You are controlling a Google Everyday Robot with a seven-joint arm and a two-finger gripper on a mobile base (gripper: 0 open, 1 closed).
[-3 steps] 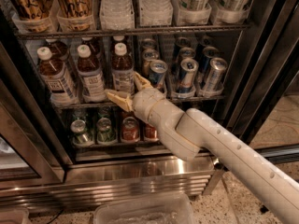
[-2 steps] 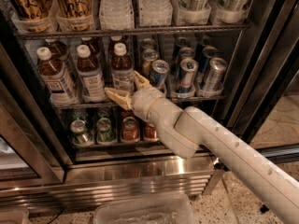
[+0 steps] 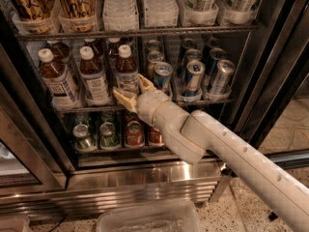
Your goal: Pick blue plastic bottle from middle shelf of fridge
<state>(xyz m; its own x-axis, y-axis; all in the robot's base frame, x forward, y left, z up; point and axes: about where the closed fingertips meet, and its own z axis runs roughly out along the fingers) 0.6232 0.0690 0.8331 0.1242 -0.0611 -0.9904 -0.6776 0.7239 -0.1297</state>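
Observation:
The fridge (image 3: 145,178) stands open in the camera view. On its middle shelf (image 3: 96,108) three white-capped brown bottles stand in front at the left. The blue plastic bottle (image 3: 125,66) is the rightmost of them, with a blue-and-white label. My gripper (image 3: 129,87) is partly open right in front of this bottle's lower part. One finger lies at the bottle's lower left and the other at its right, next to a slim can. My arm hides the bottle's base.
Slim blue-silver cans (image 3: 193,76) fill the right of the middle shelf. Short green and red cans (image 3: 108,134) sit on the rack below. Bottles and cups (image 3: 120,8) line the top rack. The black door frame (image 3: 270,81) is at the right. A clear plastic bin (image 3: 145,219) lies on the floor.
My gripper has begun to close around the blue plastic bottle. It is still partly open, and the bottle behind the blue one has shifted left.

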